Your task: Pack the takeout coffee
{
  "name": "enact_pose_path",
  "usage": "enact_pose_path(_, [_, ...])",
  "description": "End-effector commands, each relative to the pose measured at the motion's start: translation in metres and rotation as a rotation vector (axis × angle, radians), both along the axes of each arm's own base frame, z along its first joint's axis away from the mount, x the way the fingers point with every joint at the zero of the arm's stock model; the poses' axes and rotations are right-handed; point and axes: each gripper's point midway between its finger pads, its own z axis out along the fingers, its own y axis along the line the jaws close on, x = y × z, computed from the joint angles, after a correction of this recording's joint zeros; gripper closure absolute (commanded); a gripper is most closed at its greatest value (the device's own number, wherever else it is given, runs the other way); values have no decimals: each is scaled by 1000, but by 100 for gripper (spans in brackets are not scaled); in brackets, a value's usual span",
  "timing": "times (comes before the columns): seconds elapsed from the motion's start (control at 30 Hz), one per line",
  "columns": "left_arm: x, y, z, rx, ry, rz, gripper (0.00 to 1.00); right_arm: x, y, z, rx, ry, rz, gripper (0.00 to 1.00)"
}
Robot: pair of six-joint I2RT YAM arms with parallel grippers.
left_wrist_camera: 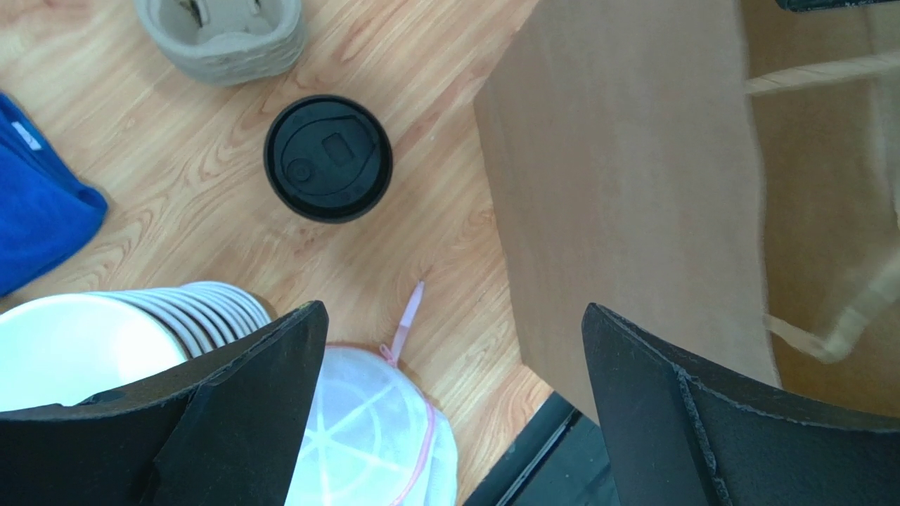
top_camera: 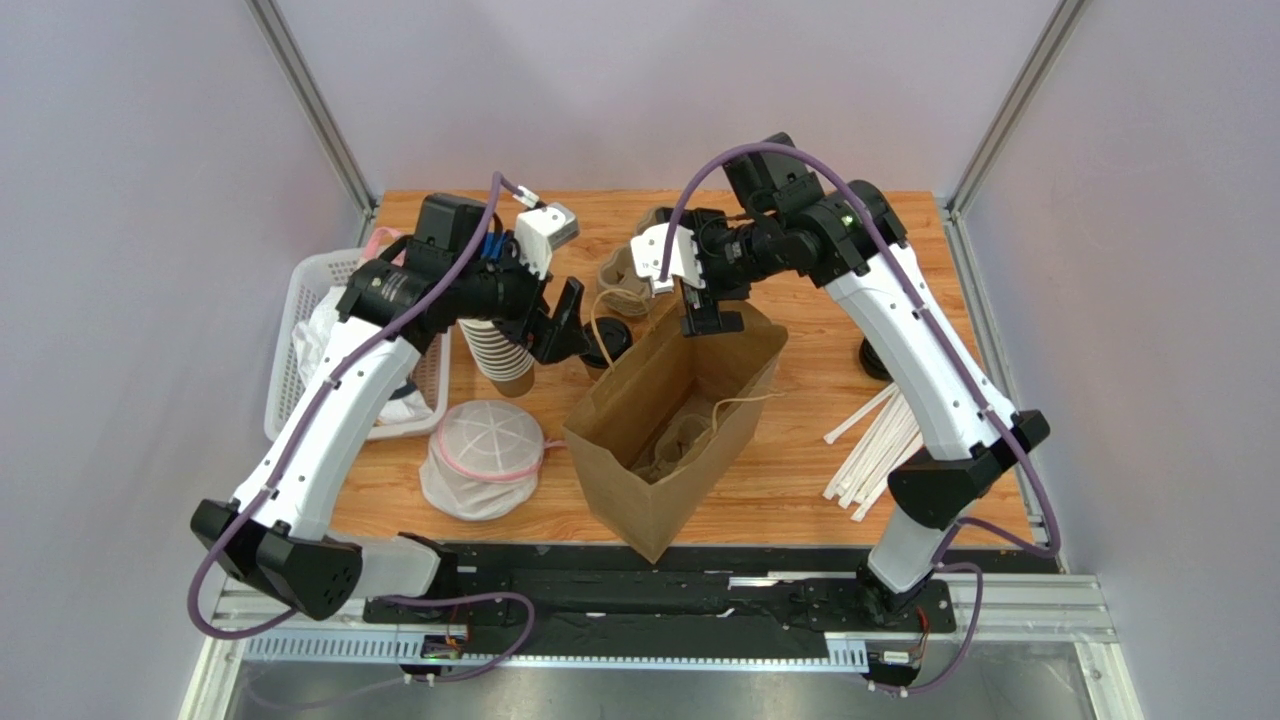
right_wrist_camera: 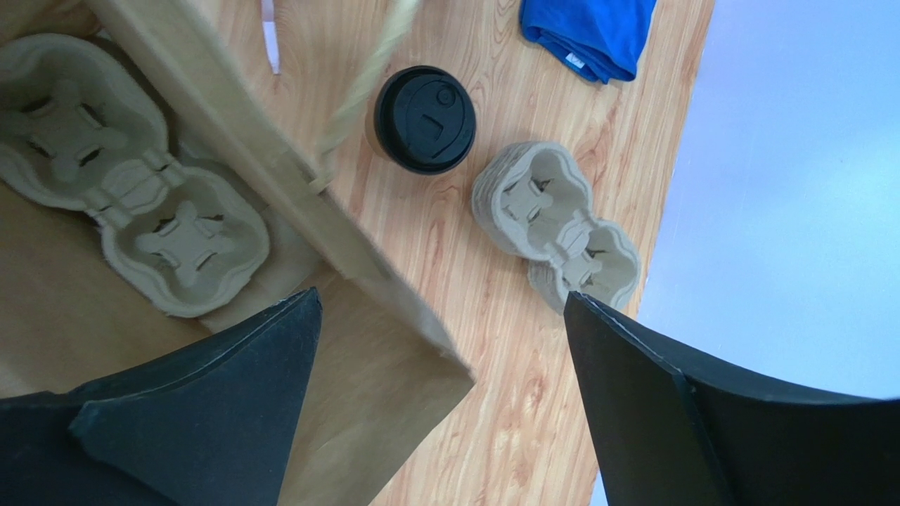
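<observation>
**Hanging open above the bag, coffee on the desk outside it**

Top view: the left fingers [top_camera: 564, 323] sit just left of the open brown paper bag [top_camera: 676, 428], right beside the stack of paper cups [top_camera: 496, 353]. The right fingers [top_camera: 709, 312] hang over the bag's far rim. A pulp cup carrier [top_camera: 679, 443] lies on the bag's floor. On the desk [top_camera: 812, 405], a white basket [top_camera: 301, 338] and a white mesh pouch [top_camera: 484, 458] lie to the left, and white sticks [top_camera: 879, 443] to the right. The takeout coffee can be seen between the left fingers and the bag.

Left wrist view: the left fingers [left_wrist_camera: 243, 411] are spread wide with nothing between them. The takeout coffee [left_wrist_camera: 327, 158] stands upright on the bare wood with its black lid on. It is just left of the bag's side wall [left_wrist_camera: 623, 190] and near a stack of pulp carriers [left_wrist_camera: 222, 42]. A blue cloth [left_wrist_camera: 42, 211] lies at the left edge.

Right wrist view: the right fingers [right_wrist_camera: 190, 411] are likewise wide apart and empty, straddling a corner of the bag [right_wrist_camera: 349, 348]. The coffee [right_wrist_camera: 425, 118] stands outside the bag, just beside its wall and handle, between the bag and the carrier stack [right_wrist_camera: 555, 227]. The carrier inside the bag [right_wrist_camera: 127, 200] is empty.
</observation>
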Motion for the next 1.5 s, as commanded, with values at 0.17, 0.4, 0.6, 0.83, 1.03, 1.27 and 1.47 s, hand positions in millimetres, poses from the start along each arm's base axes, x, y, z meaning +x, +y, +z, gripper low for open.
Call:
enact_pose_path(0.17, [52, 0, -23, 90, 79, 125, 1, -8, -18, -6, -54, 132, -160, 8])
enact_pose_path(0.4, [87, -14, -45, 93, 112, 158, 1, -33, -60, 0, -96, 213, -371, 10])
enact_pose_path(0.6, [98, -22, -53, 112, 87, 155, 1, -47, -85, -25, -194, 294, -478, 29])
enact_pose_path(0.83, [104, -31, -74, 173, 100, 168, 1, -36, -110, -30, -237, 292, -552, 55])
enact_pose_path(1.03, [111, -44, -85, 163, 122, 191, 1, -42, -106, -26, -198, 336, -579, 50])
enact_pose_path(1.27, [119, -44, -81, 177, 81, 206, 1, -55, -95, -20, -123, 422, -598, 29])
enact_pose_path(1.47, [119, -45, -80, 170, 76, 205, 1, -59, -94, -30, -130, 490, -623, 28])
